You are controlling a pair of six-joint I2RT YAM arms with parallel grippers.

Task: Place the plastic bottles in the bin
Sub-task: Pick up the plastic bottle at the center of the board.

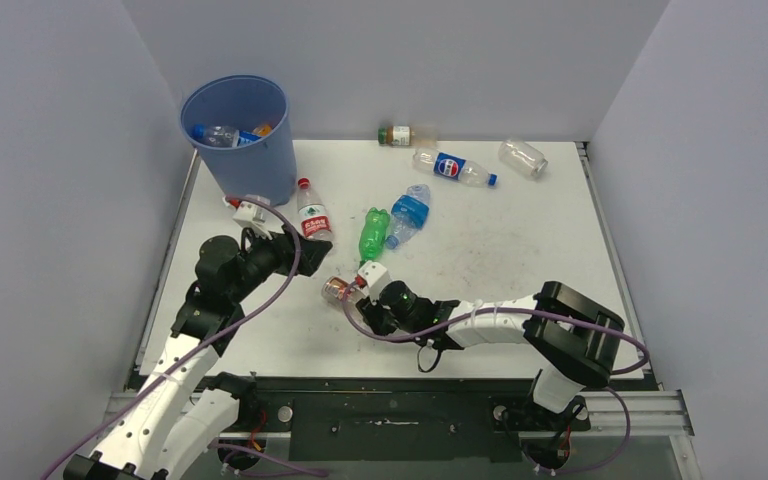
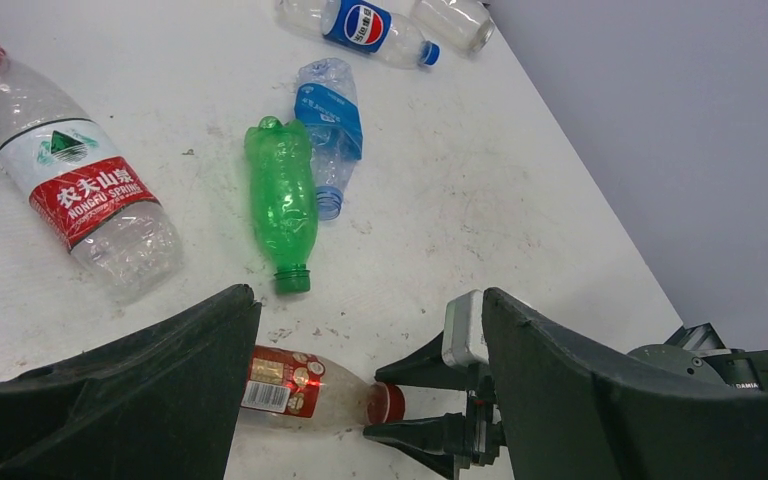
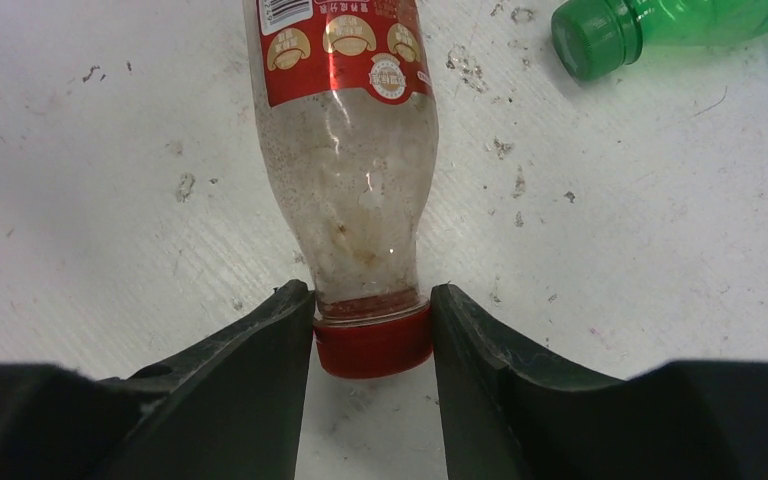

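White table (image 1: 520,250) holds a Pepsi bottle (image 2: 365,25) and a NONGFU SPRING bottle (image 2: 75,180).

so the right gripper (image 2: 372,405) has the red-label bottle (image 2: 285,385) pinched by its red cap, green bottle (image 2: 282,200) lying just beyond it

You had a white bench (image 1: 520,260) before you, its surface scuffed and flecked with dark dirt specks (image 3: 465,65). Plain grey panels closed it in: a far wall (image 1: 410,50), a left wall (image 1: 50,200) and a right wall (image 1: 720,200). A dark metal plate (image 1: 400,412) ran along the near edge, with an aluminium rail (image 1: 650,405) at its right end.
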